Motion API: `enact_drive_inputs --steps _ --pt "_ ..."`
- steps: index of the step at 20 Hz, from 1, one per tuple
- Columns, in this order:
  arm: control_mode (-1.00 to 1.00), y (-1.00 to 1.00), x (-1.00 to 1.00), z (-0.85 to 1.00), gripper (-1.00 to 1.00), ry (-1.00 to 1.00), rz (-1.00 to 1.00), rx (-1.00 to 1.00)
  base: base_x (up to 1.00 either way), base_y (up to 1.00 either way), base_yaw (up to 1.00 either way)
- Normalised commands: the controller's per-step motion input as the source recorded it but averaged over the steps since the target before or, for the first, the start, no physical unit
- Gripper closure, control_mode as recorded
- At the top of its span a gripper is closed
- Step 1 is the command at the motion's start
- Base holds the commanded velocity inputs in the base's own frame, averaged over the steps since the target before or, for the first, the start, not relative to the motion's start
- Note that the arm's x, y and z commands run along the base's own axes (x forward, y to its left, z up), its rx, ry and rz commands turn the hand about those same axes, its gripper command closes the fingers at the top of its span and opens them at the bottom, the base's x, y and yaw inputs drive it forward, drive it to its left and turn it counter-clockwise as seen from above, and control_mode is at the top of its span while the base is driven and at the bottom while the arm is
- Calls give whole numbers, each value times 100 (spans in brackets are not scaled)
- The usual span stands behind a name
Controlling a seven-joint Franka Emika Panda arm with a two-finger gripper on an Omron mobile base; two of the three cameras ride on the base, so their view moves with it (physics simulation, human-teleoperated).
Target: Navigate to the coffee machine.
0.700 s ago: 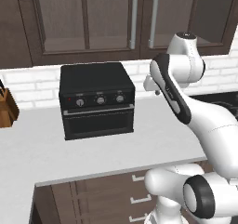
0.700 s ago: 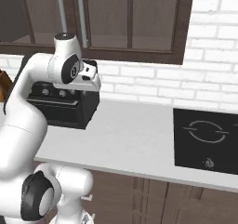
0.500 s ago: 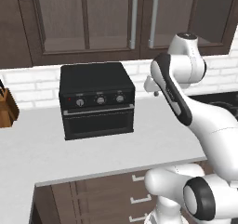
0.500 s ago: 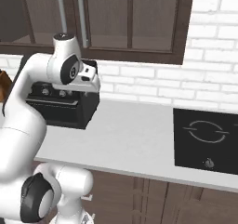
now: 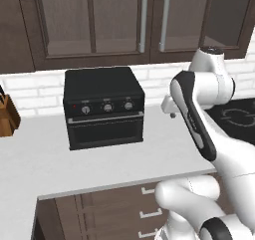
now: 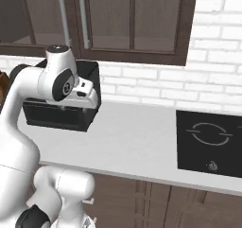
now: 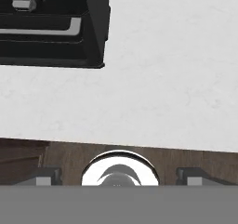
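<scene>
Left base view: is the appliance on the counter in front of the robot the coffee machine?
No, it is a black toaster oven with three knobs and a front door.

Coffee machine's place (and state) cannot be told.

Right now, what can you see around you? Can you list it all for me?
toaster oven: one, black, three knobs on its front, on the counter against the brick wall.
counter: one, light grey-white, running across in front of the robot.
cooktop: one, black, set into the counter to the right.
wall cabinets: dark brown, with glass doors and silver handles, above the counter.
brick wall: white, behind the counter.
brown object: one, at the left edge on the counter; too cut off to name.
lower drawers: dark brown, under the counter.
robot arm: one, white with dark joints, raised over the counter.
</scene>
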Motion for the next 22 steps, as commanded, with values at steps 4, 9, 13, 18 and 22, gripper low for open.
enact_drive_inputs --steps 4,9,13,18,22 --pt "-100 0 -33 -28 -100 0 0 0 0 0 0" --pt "100 0 -20 -15 -100 0 0 0 -10 0 0" --pt "100 0 0 0 -100 0 0 0 -19 -10 -6" --pt "100 0 0 0 -100 0 0 0 -35 -42 -34" --pt "100 0 0 0 -100 0 0 0 -51 -44 -43"
